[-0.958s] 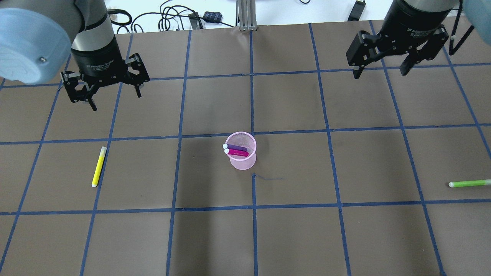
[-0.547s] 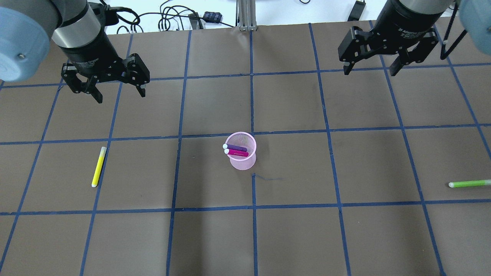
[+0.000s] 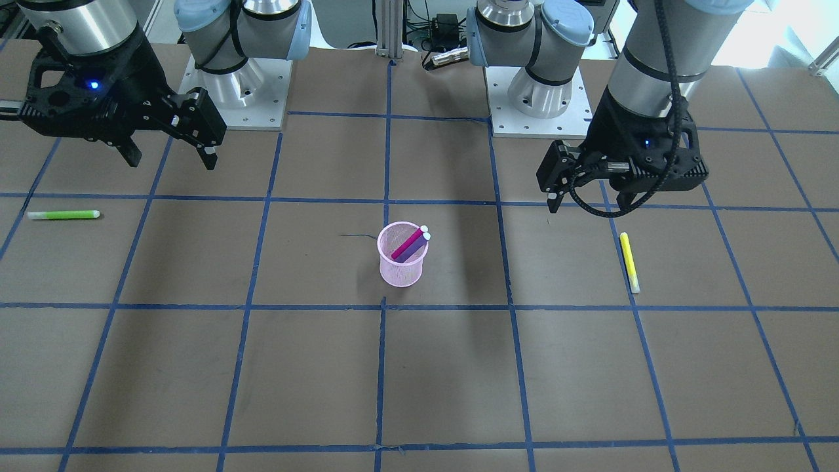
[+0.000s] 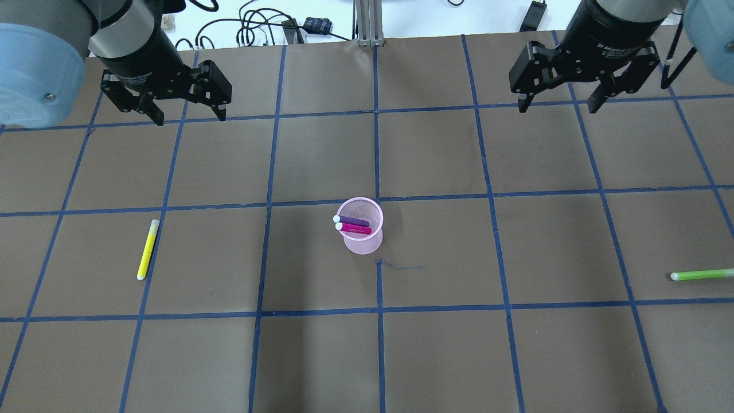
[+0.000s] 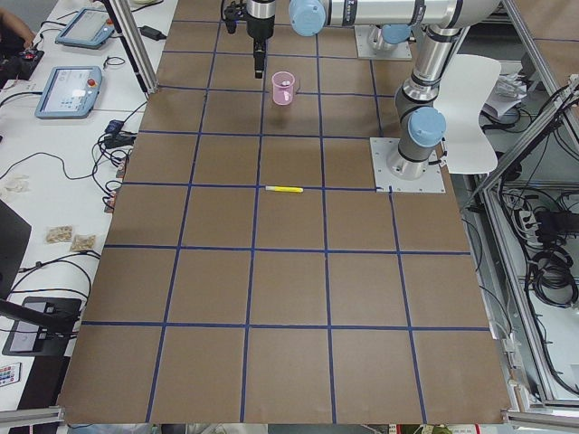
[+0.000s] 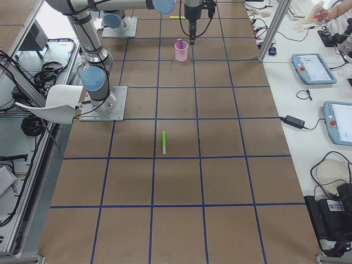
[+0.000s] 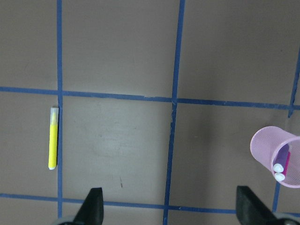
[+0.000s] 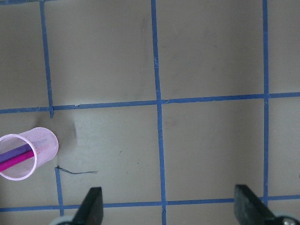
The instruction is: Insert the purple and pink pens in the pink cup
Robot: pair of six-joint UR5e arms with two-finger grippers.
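Note:
The pink mesh cup (image 4: pixel 362 238) stands upright near the table's middle; it also shows in the front view (image 3: pixel 400 265) and both wrist views (image 7: pixel 269 146) (image 8: pixel 42 140). The purple pen (image 4: pixel 352 221) and the pink pen (image 4: pixel 354 229) lean inside it, white ends up over the rim. My left gripper (image 4: pixel 189 115) is open and empty, high over the far left of the table. My right gripper (image 4: pixel 559 103) is open and empty, high over the far right. Both are far from the cup.
A yellow pen (image 4: pixel 147 249) lies on the table at the left. A green pen (image 4: pixel 702 275) lies at the right edge. Blue tape lines grid the brown table. Cables and a metal post (image 4: pixel 367 20) sit past the far edge.
The left gripper has moved away from me toward the far edge and a little right. The right gripper has shifted slightly. The cup and pens have not moved.

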